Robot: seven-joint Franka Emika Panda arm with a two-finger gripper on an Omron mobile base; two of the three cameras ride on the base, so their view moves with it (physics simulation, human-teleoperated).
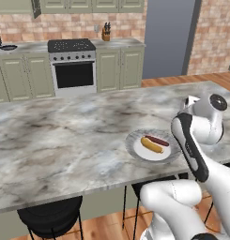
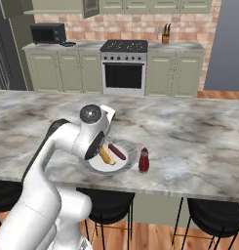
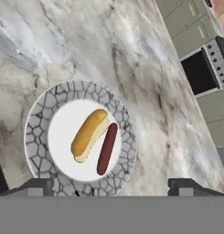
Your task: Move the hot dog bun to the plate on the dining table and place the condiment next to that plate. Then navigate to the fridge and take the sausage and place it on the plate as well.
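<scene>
The plate point(image 3: 36, 119) is seen on the marble counter point(image 1: 65, 136), near its front edge. The bun point(image 3: 89, 134) and the sausage point(image 3: 107, 149) are laid side by side on the plate's white centre, with a narrow gap between them. The red condiment point(image 2: 144, 160) is stood upright on the counter just beside the plate's rim. The gripper point(image 3: 112, 185) is held above the plate with its jaws spread wide and nothing between them. Black stools point(image 1: 50, 216) are tucked under the counter edge. A stove point(image 2: 124, 68) is set among green cabinets behind.
</scene>
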